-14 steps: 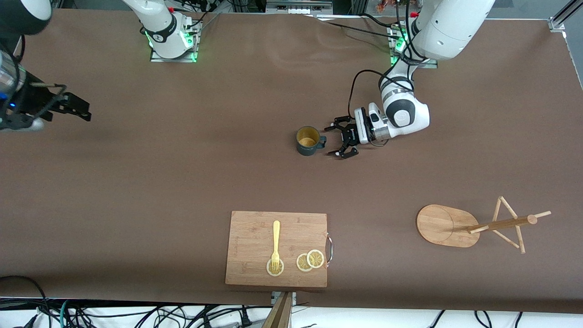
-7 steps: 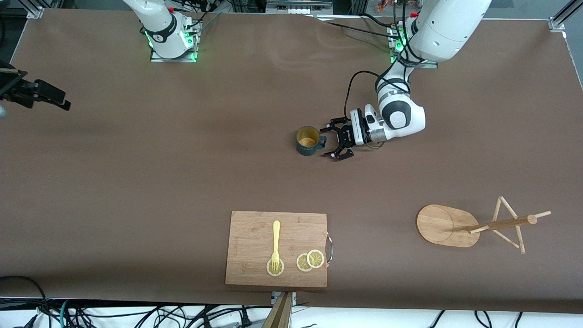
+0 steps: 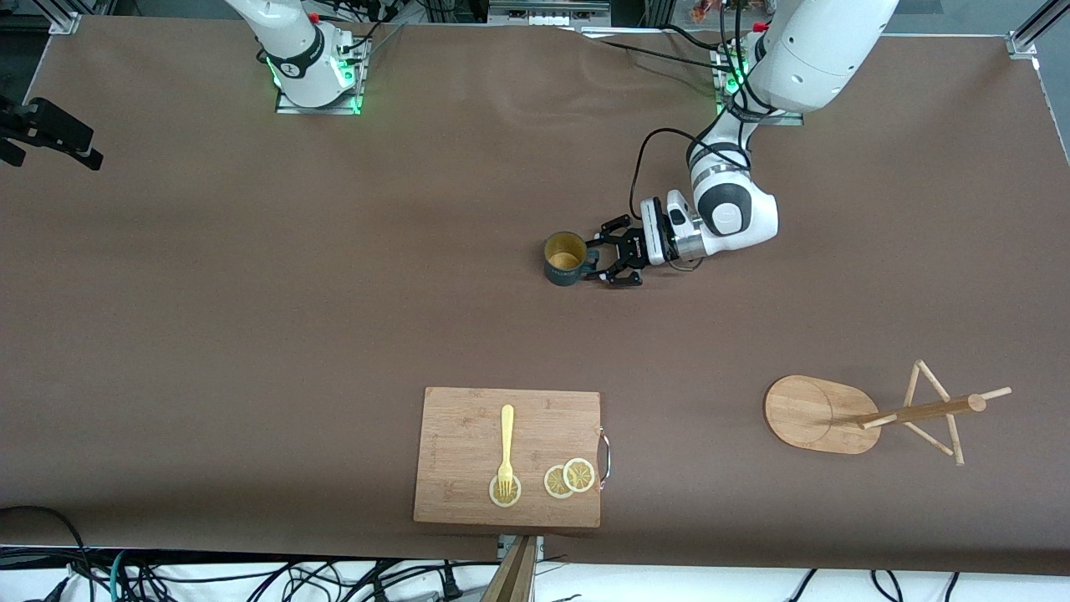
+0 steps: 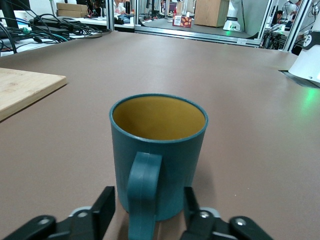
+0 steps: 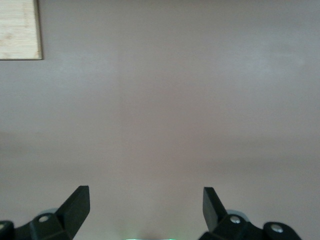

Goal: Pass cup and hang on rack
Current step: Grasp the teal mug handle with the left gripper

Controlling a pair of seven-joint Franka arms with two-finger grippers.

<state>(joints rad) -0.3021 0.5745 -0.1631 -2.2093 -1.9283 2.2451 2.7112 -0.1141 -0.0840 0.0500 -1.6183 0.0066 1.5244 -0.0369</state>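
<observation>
Left tool [image 4: 145,210] fingers straddle the upright cup's [image 4: 159,145] handle, not yet clamped.

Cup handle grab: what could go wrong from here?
The left gripper has its fingers either side of the cup's handle but not yet touching it; an off-centre close could twist or tip the upright cup. A grip on that thin loop alone may let the cup swing once lifted. The rack stands upright, so there are pegs to hang it on.
</observation>
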